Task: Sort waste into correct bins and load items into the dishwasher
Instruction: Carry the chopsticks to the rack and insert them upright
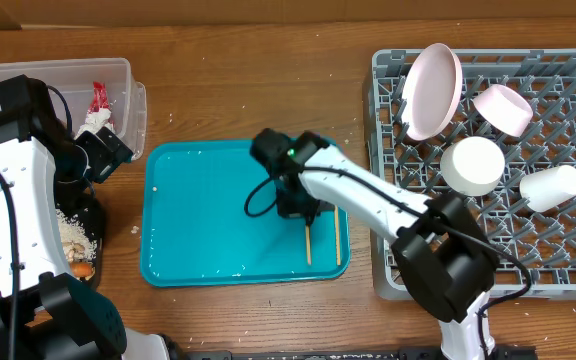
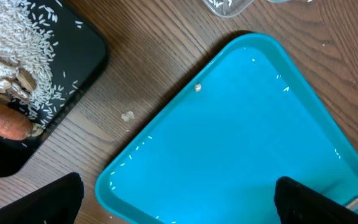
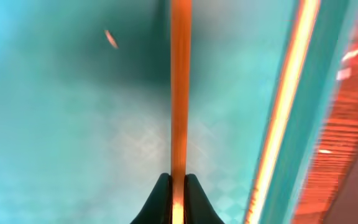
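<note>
My right gripper [image 1: 303,212] is down on the teal tray [image 1: 198,215] and shut on one wooden chopstick [image 3: 179,93], which runs straight out from the fingertips [image 3: 178,186]. That chopstick [image 1: 308,245] and the second one [image 1: 337,235] lie near the tray's right edge. The second chopstick [image 3: 291,99] lies along the tray rim. My left gripper [image 2: 179,205] is open and empty near the tray's left edge. The black tray [image 2: 36,68] holds rice scraps and a carrot piece [image 2: 2,121]. The clear tub [image 1: 58,85] holds the red wrapper [image 1: 98,97].
The grey dish rack [image 1: 568,240] at the right holds a large plate [image 1: 431,90], a bowl [image 1: 502,108] and two cups [image 1: 551,188]. A crumb [image 2: 127,116] lies on the wood between the black tray and the teal tray.
</note>
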Controlling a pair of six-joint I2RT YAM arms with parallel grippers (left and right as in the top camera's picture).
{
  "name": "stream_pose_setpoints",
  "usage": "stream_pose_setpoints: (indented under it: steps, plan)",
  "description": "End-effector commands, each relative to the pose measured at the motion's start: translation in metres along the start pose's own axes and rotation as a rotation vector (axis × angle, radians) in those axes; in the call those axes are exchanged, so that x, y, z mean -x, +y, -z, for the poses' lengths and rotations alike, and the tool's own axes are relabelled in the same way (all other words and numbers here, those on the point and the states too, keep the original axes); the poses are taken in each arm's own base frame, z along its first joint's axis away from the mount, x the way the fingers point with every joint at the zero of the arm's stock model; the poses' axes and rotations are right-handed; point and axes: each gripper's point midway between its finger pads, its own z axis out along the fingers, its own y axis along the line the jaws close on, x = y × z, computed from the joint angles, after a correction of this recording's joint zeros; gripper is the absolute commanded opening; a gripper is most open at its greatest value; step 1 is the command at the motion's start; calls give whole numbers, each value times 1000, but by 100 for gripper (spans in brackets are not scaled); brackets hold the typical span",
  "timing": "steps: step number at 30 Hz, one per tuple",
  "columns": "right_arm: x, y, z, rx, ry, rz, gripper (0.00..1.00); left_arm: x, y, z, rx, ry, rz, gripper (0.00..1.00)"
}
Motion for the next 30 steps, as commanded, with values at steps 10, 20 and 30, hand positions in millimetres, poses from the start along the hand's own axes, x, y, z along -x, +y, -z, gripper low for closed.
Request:
stream_pose_setpoints:
  steps: [10,20,30]
  plan:
    - [79,-148,140,-38,-356,-189,4,1,-2,1,-5,-1,8,100]
    - [119,-201,110,0,-332,-128,4,1,-2,1,-5,-1,8,100]
    - [122,-198,85,-10,-274,-125,60,1,-2,1,-5,-1,8,100]
